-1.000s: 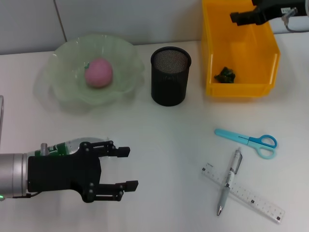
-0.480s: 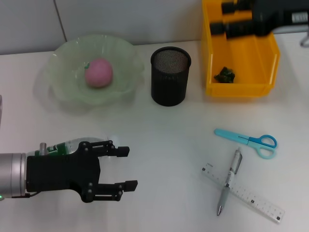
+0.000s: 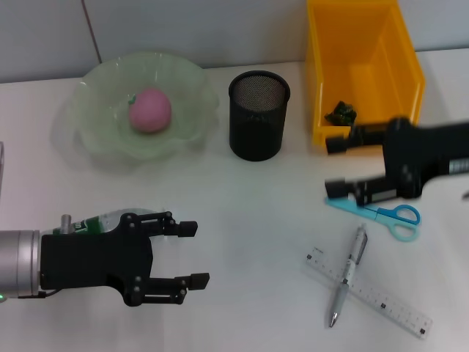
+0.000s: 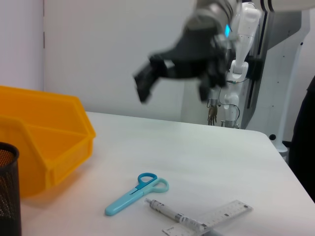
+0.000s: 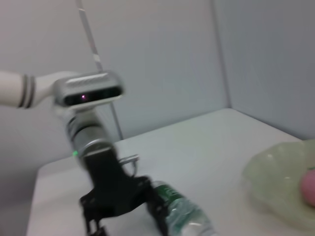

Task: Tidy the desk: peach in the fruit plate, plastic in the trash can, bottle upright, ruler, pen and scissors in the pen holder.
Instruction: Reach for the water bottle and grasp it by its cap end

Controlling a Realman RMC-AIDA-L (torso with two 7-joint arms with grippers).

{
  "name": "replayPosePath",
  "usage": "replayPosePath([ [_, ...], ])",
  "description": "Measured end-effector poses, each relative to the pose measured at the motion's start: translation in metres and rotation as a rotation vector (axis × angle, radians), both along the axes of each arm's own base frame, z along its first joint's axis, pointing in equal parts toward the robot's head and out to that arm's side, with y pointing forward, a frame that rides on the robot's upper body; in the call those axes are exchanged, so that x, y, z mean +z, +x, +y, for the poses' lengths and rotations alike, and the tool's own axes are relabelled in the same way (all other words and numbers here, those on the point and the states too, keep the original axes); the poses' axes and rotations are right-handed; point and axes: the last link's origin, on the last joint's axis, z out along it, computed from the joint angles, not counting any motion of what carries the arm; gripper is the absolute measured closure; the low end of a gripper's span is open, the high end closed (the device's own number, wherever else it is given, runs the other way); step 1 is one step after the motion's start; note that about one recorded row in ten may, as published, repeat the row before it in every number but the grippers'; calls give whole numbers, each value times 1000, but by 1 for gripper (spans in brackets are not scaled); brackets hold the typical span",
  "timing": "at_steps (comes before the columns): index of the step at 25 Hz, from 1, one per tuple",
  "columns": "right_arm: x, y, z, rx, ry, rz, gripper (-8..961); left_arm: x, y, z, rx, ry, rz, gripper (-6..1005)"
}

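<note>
The pink peach (image 3: 150, 110) rests in the green fruit plate (image 3: 95, 139). Dark green plastic (image 3: 341, 112) lies in the yellow trash can (image 3: 364, 73). The black mesh pen holder (image 3: 259, 115) stands between them. The blue scissors (image 3: 388, 216), pen (image 3: 348, 275) and clear ruler (image 3: 381, 297) lie at the front right. My right gripper (image 3: 335, 166) hangs open over the scissors' blade end, just in front of the can. My left gripper (image 3: 187, 253) is open at the front left, and the bottle (image 3: 110, 220) lies on its side against the gripper's body.
A wall runs behind the table. In the left wrist view the scissors (image 4: 137, 193), pen (image 4: 170, 212) and ruler (image 4: 219, 216) lie in front of the yellow can (image 4: 44, 142). The right wrist view shows the bottle (image 5: 184, 216) beside my left gripper (image 5: 118, 204).
My right arm has swung from over the back of the yellow can forward to above the scissors. The left arm and bottle have not moved.
</note>
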Motion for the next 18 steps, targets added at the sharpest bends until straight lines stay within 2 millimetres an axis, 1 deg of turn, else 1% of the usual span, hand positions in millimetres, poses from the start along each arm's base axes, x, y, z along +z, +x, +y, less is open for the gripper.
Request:
replayPosePath([
  [2,-13,13,-11,16,0,27,166,0,0,0,0,0,0,223],
  [5,-27,25,-21,17,1,49,166,-2,2,-1,8,-7,-9,223],
  [11,-47,35,-33,22,33,46,166,-2,4,1,37,-22,-14,223],
  [18,-67,38,-41,32,35,50,167,0,5,3,56,-21,-10,223],
])
